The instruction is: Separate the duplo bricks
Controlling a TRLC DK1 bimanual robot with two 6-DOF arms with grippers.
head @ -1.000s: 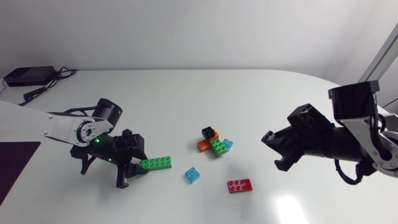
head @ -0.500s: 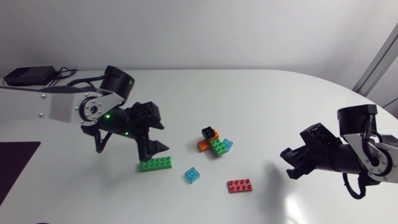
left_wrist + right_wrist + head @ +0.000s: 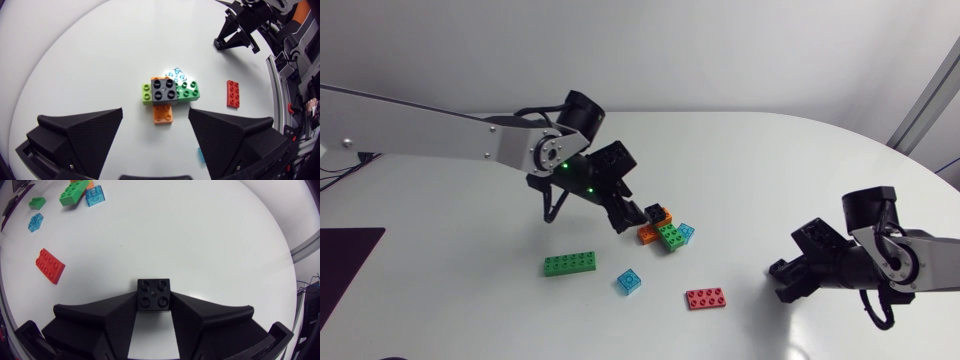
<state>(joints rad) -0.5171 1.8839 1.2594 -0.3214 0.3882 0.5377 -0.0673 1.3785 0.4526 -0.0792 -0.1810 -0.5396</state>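
Left tool (image 3: 155, 113) spread wide, one finger to each side of a stacked cluster of duplo bricks (image 3: 665, 228), hovering above it without contact. Right tool (image 3: 153, 300) pinching a black two-by-two brick (image 3: 153, 293) between its fingertips, low by the worktop's right edge, well apart from every other brick.

White rounded worktop (image 3: 750, 160) beneath everything. Left arm (image 3: 440, 140) stretched from the left edge to near the middle. Right arm (image 3: 885, 250) bent in at the right edge.

Cluster near the worktop's middle:
- lime-green long brick (image 3: 190, 90) lying crosswise
- dark two-by-two brick (image 3: 164, 89) seated on its middle
- orange brick (image 3: 162, 113) poking out on the left tool's side
- clear blue brick (image 3: 176, 75) touching on the far side

Green two-by-six brick (image 3: 570, 263) loose and flat, toward the front edge, left of the cluster and apart from it. Red two-by-four brick (image 3: 705, 297) loose and closer to the front edge, between the cluster and the right tool. Small clear blue two-by-two brick (image 3: 629, 281) alone between the green and red ones, touching neither.
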